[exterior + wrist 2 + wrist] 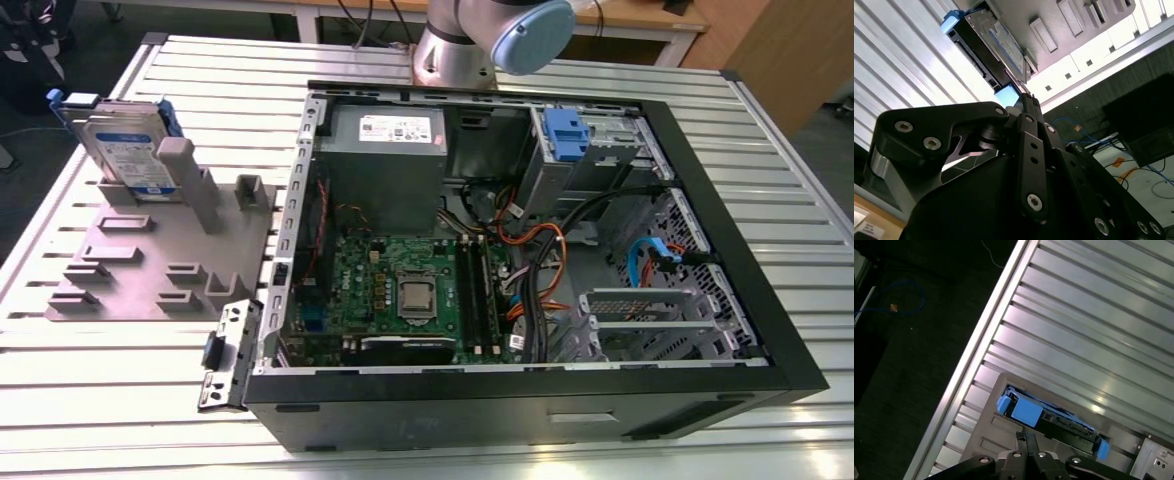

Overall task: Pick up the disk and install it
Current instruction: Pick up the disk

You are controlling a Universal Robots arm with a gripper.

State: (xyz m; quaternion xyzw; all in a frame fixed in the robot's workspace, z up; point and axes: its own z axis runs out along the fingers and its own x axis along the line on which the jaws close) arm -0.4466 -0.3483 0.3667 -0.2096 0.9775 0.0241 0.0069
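Blue-framed, the disk (128,150) stood on edge in the grey holder (134,265) on the worktop (127,400), with the gripper (1026,438) pressed together, empty, near but apart from it.

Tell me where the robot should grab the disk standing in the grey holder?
Probably its top edge, coming down from above. The disk stands upright in the grey holder, so the top sticks up free and its two flat sides are easy to pinch.
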